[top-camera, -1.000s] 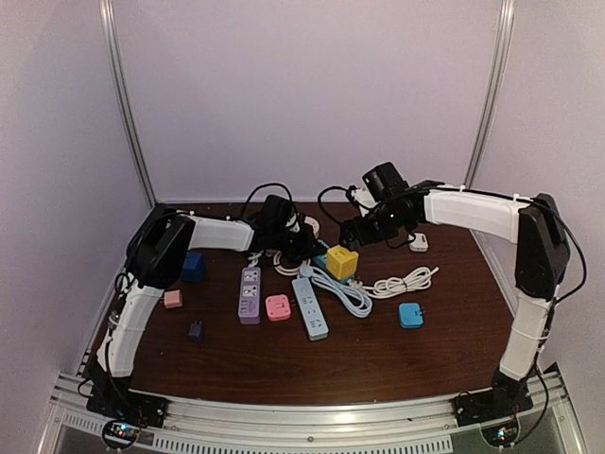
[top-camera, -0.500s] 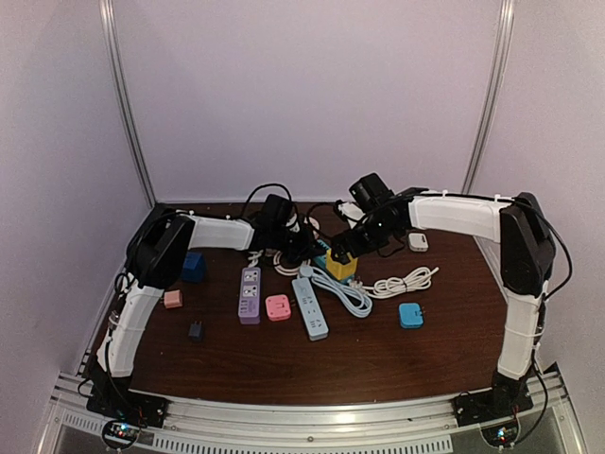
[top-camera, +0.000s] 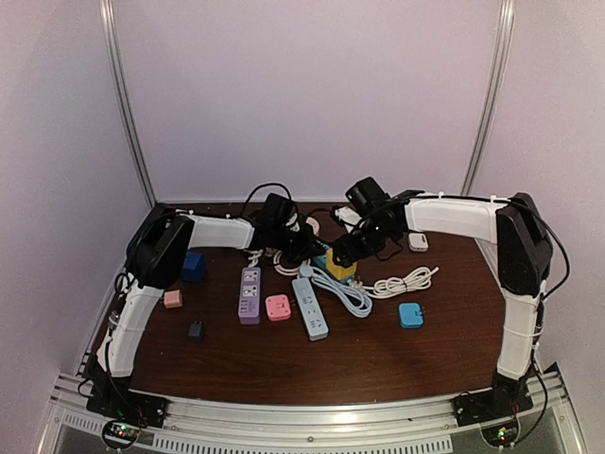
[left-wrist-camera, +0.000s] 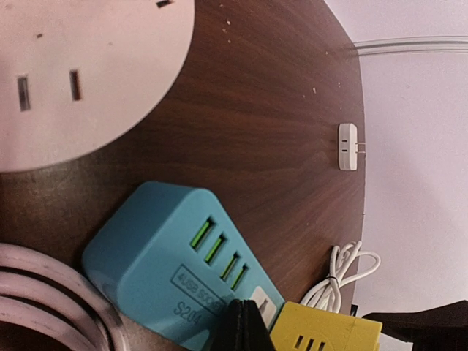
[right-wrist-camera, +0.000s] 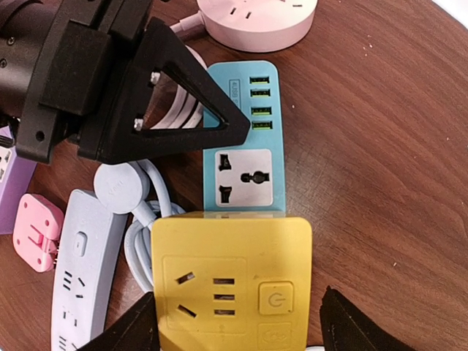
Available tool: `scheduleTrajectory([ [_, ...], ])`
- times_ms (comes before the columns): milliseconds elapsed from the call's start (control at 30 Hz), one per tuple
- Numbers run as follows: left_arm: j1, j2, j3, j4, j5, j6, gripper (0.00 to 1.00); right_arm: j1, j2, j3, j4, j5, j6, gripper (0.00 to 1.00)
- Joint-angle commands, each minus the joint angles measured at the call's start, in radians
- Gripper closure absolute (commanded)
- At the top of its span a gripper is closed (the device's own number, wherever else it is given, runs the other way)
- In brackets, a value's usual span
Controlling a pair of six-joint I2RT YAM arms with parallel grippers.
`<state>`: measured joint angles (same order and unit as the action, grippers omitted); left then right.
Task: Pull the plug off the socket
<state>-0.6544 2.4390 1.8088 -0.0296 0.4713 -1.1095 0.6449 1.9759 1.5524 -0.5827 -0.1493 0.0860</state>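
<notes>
A yellow cube plug (right-wrist-camera: 230, 281) is plugged into the end of a blue socket block (right-wrist-camera: 245, 146); both lie mid-table in the top view, the plug (top-camera: 341, 269) next to the block (top-camera: 322, 255). My right gripper (right-wrist-camera: 238, 322) is open, low over the yellow plug, with one finger (right-wrist-camera: 131, 329) on each side of it. My left gripper (left-wrist-camera: 243, 323) is shut and empty, its tips resting on the blue block (left-wrist-camera: 168, 248) beside the yellow plug (left-wrist-camera: 329, 329). It also shows in the right wrist view (right-wrist-camera: 168, 95).
A round pink socket (right-wrist-camera: 256, 18) lies behind the blue block. A grey-blue power strip (right-wrist-camera: 80, 270) with a coiled cable and a pink plug (right-wrist-camera: 36, 230) lie left of the yellow plug. A white cable bundle (top-camera: 406, 281), a white adapter (top-camera: 418, 242) and a blue plug (top-camera: 410, 314) lie to the right.
My right gripper has moved left and down from behind the yellow plug to straddle it. My left gripper has stayed on the blue block.
</notes>
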Motion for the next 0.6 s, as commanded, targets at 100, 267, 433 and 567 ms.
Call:
scheduleTrajectory([
  [100, -0.001, 0.014, 0.002, -0.090, -0.038, 0.018, 0.99, 0.021, 0.027, 0.025, -0.020, 0.015, 0.000, 0.29],
  [267, -0.001, 0.012, -0.002, -0.111, -0.050, 0.023, 0.99, 0.022, 0.028, 0.033, -0.019, 0.021, 0.003, 0.36],
  [433, -0.002, 0.012, -0.012, -0.128, -0.067, 0.024, 0.99, 0.021, 0.023, 0.042, -0.019, 0.028, 0.010, 0.50],
  [567, -0.006, 0.012, -0.012, -0.165, -0.092, 0.036, 1.00, 0.021, 0.003, 0.035, 0.010, 0.036, 0.018, 0.58],
])
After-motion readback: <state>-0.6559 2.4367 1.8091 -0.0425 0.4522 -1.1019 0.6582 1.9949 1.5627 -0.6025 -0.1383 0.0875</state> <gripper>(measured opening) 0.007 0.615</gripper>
